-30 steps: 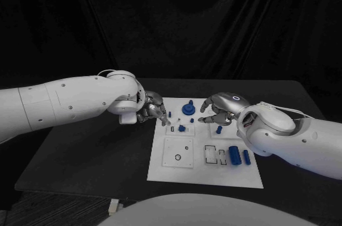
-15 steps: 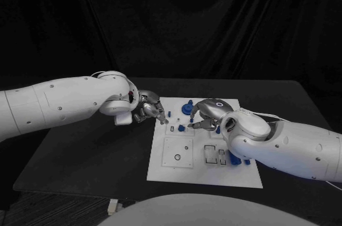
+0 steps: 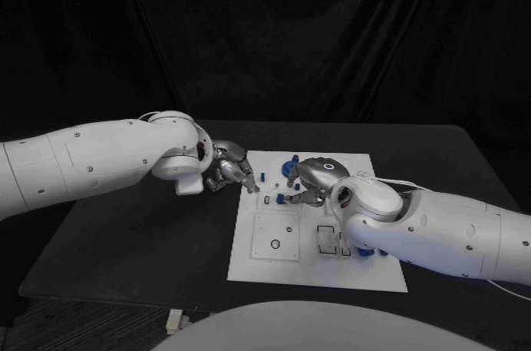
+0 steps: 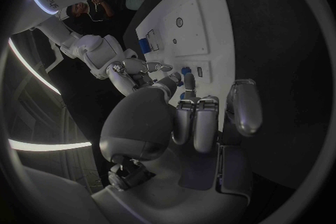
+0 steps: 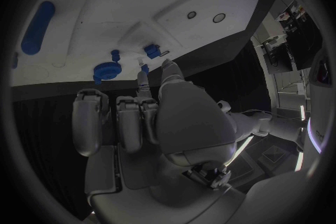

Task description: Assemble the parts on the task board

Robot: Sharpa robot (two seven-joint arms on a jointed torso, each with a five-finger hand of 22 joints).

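The white task board (image 3: pixel 290 247) lies mid-table. My right hand (image 3: pixel 311 183) hovers over its far half, beside a round blue part (image 3: pixel 292 167) and a small blue part (image 3: pixel 282 200) in a socket. In the right wrist view my right hand (image 5: pixel 140 117) has thumb and fingertip at a small blue peg (image 5: pixel 144 68); whether they pinch it is unclear. The round blue part (image 5: pixel 107 71) and a long blue cylinder (image 5: pixel 38 28) also show there. My left hand (image 3: pixel 232 170) sits at the board's far left edge, fingers closed, holding nothing I can see. A short blue peg (image 3: pixel 262 177) stands by its fingertips.
My right forearm (image 3: pixel 431 228) crosses the board's right side and hides most of the blue parts (image 3: pixel 356 247) lying there. The near-left square plate with a round hole (image 3: pixel 275 237) is uncovered. Bare black table (image 3: pixel 133 243) spreads to the left of the board.
My right hand has moved left across the board's far half, from the right socket area to beside the small blue part. The left hand has barely shifted.
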